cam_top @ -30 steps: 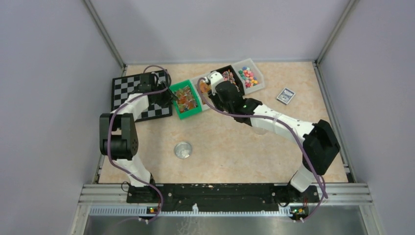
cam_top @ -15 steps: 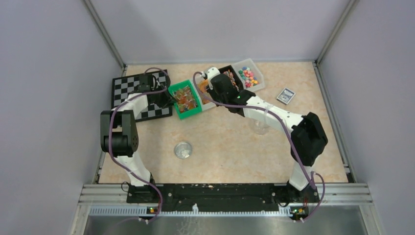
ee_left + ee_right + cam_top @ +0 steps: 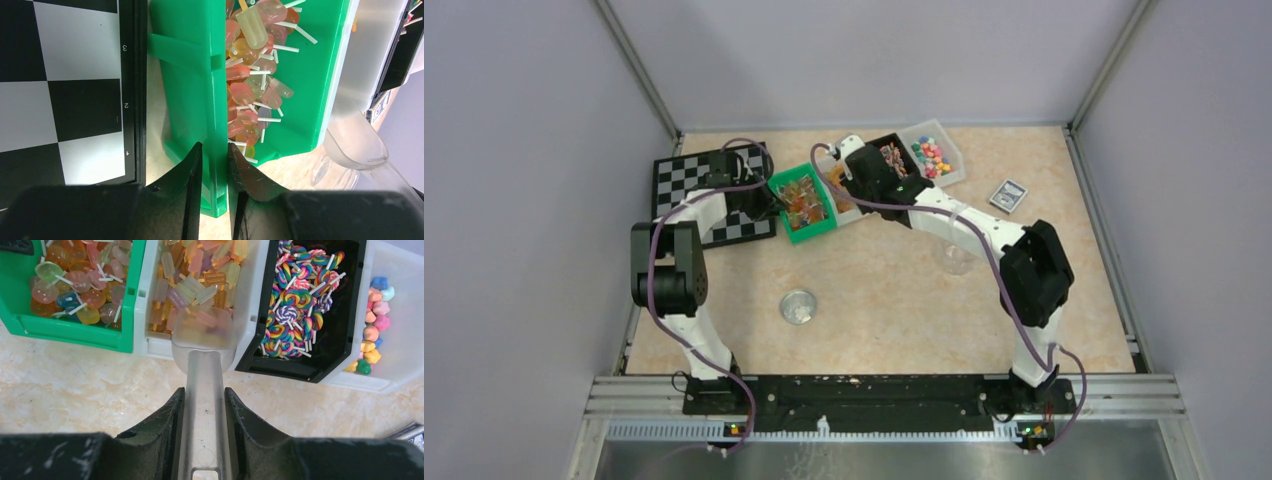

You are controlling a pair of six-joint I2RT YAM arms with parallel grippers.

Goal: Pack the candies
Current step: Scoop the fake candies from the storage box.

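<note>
The candies (image 3: pixel 197 275) are orange, yellow and pink lolly-shaped sweets lying in a white bin (image 3: pixel 146 342), which also shows in the top view (image 3: pixel 839 192). My right gripper (image 3: pixel 204 392) is shut on the handle of the clear scoop (image 3: pixel 204 335). The scoop's bowl hangs over the near end of that bin. Whether it holds candies I cannot tell. In the top view the right gripper (image 3: pixel 852 160) is above the bins. My left gripper (image 3: pixel 214 146) is shut on the side wall of the green bin (image 3: pixel 190 75), and also shows in the top view (image 3: pixel 771 198).
The green bin (image 3: pixel 802 203) holds round lollies. A black bin (image 3: pixel 345 315) holds swirl lollies and a clear bin (image 3: pixel 934 155) holds mixed sweets. A chessboard (image 3: pixel 704 190) lies at the left. A clear cup (image 3: pixel 956 258), a round tin (image 3: pixel 799 306) and a small card box (image 3: pixel 1008 195) stand on the table.
My right arm has swung left, but its gripper has moved only a little, keeping the scoop over the white bin. The clear cup has come into view. The left arm has not moved.
</note>
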